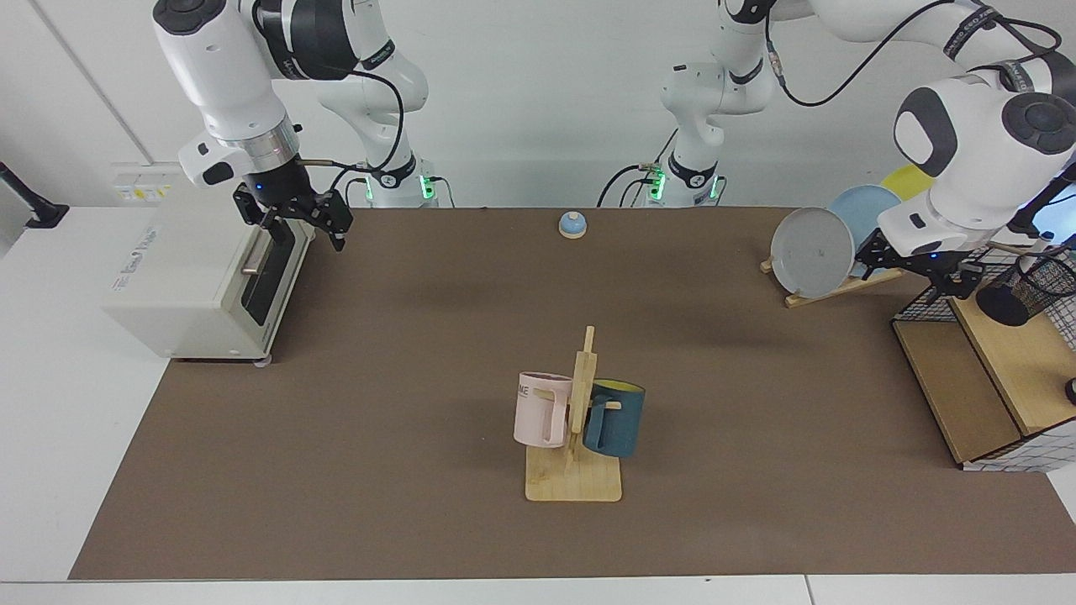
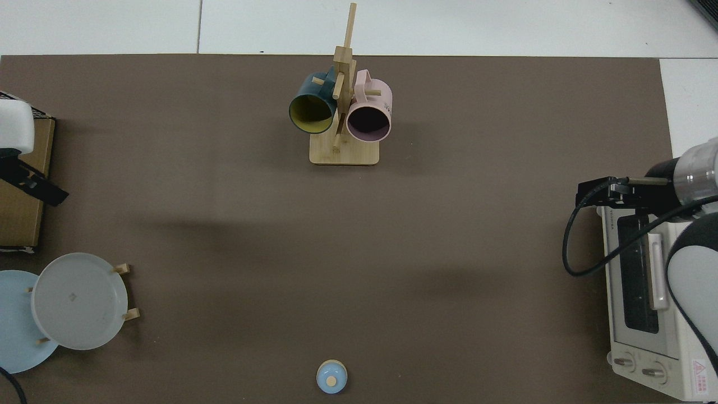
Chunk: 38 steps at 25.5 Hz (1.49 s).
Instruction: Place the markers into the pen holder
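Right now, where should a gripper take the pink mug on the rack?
On the pink mug, probably the rim wall on the side away from the rack post, coming down from above: its mouth opens upward, while a peg runs through the handle, so that side is blocked. Then lift it off.

You see the pen holder cut by the facing view's edge, and the yellow plate mostly hidden behind the left arm. The left gripper has its fingers apart.

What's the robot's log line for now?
slim white marker in black wire-mesh pen holder; left gripper beside holder; right gripper open, idle at white oven
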{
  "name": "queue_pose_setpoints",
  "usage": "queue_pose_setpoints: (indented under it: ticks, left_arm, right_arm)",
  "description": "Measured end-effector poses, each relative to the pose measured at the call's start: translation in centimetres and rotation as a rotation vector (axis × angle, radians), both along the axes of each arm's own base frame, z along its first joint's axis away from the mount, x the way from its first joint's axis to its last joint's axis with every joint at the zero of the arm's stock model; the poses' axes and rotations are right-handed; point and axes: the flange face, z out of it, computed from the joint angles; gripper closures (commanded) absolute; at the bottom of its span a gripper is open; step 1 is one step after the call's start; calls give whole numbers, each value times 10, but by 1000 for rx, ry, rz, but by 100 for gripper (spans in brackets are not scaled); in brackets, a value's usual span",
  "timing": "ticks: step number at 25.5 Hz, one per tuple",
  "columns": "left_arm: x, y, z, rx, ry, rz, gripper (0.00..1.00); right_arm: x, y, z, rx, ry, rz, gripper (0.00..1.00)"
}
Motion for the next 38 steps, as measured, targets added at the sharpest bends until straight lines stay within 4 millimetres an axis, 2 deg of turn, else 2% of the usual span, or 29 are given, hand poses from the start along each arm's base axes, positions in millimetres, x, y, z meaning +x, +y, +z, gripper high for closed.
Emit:
queue_pose_setpoints:
  ticks: [7,11,13,18,21,28,32,38]
  left_arm:
    - [-1,-77,-4,-74,1,225,0]
    - [-8,-97,8,-84,-7,325,0]
    - [-13,-95,20,-98,-15,368,0]
    - [-32,-74,51,-115,-30,426,0]
    - [-47,-66,63,-121,-40,442,0]
    - [-71,-61,62,-138,-80,449,0]
    - [-67,-62,64,-144,-107,450,0]
    - [-59,-48,70,-140,-110,475,0]
  right_arm:
    - [-8,4,3,0,30,8,0]
    - [-8,4,4,-1,30,8,0]
    - [-8,4,4,-2,29,10,0]
    - [-8,3,4,-5,29,20,0]
    - [-8,3,4,-5,28,74,0]
    - [-8,-3,4,-5,27,139,0]
    - [-8,-6,4,-5,27,122,0]
    - [-8,-9,4,-4,28,112,0]
